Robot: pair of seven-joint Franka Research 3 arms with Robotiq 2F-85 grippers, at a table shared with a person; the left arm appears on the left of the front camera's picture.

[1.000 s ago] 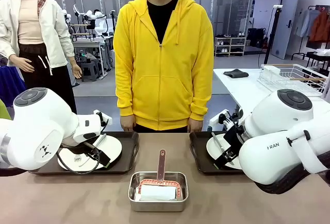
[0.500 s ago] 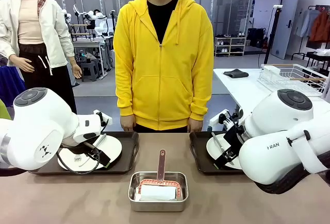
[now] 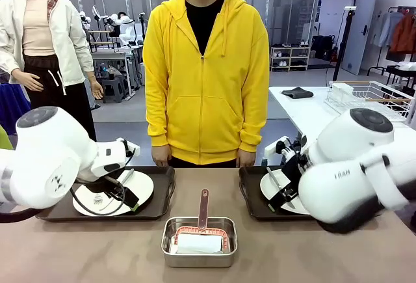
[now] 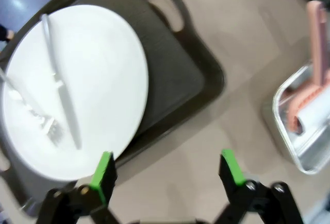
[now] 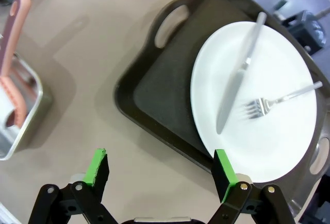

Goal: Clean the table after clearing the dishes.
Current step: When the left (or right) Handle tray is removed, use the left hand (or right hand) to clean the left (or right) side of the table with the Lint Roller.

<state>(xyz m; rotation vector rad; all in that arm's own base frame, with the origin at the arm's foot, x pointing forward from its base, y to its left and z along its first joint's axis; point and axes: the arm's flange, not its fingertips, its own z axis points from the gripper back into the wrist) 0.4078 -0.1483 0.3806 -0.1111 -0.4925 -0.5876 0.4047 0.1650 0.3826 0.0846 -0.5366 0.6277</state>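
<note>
Both the left gripper (image 4: 167, 170) and right gripper (image 5: 161, 168) hang spread and empty over the table (image 3: 292, 250). Trays (image 3: 164, 192) lie at 10 and 2 o'clock. Plates (image 5: 268, 116) look brittle, cutlery (image 5: 234, 87) loose; the stiff trays' handle slots (image 5: 172, 26) should suit gripping. Arms (image 3: 52, 166) hide tray parts; left wrist view blurs.

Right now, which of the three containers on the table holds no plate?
The steel pan in the middle, holding a pink-handled tool; the left tray and right tray carry one each.

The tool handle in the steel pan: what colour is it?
The handle is pink, clearest in the right wrist view.
</note>
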